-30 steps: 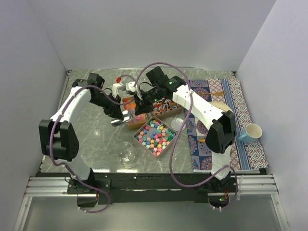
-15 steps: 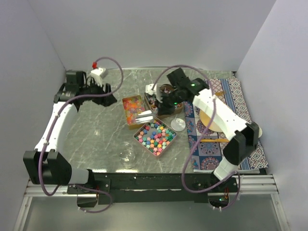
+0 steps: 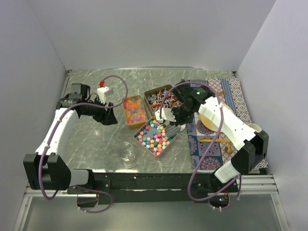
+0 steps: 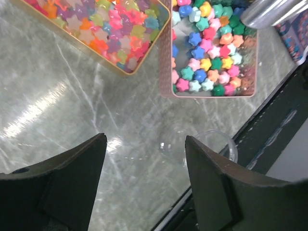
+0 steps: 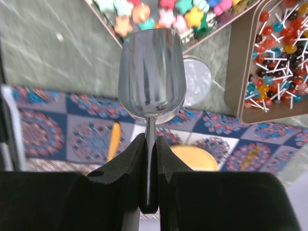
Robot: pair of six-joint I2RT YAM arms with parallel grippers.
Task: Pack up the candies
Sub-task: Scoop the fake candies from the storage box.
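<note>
Stone with pale veins and a glossy sheen makes up the tabletop (image 3: 91, 139). 3 shallow rectangular metal tins sit close together at its middle. The near tin (image 4: 211, 95) holds matte pastel star candies (image 4: 211, 53). The left tin (image 4: 129, 72) holds translucent orange, pink and yellow pieces (image 4: 106, 29). The back tin (image 5: 240, 86) holds round sweets on white sticks (image 5: 276, 53), cut off by the edge of the right wrist view.

The right gripper (image 5: 148, 144) is clamped on the thin handle of a polished steel scoop (image 5: 151, 67). The scoop's mirror-like bowl hangs over the near tin's corner and hides part of a round clear lid (image 5: 198, 82). The left gripper (image 4: 144, 163) has its jaws spread wide and holds nothing. It hangs above bare stone near a clear glass jar (image 4: 209, 144), whose outline is faint against the marble. A patterned cloth mat (image 3: 216, 144) lies to the right. On it is a yellow plate (image 3: 211, 115), partly covered by the right arm.
</note>
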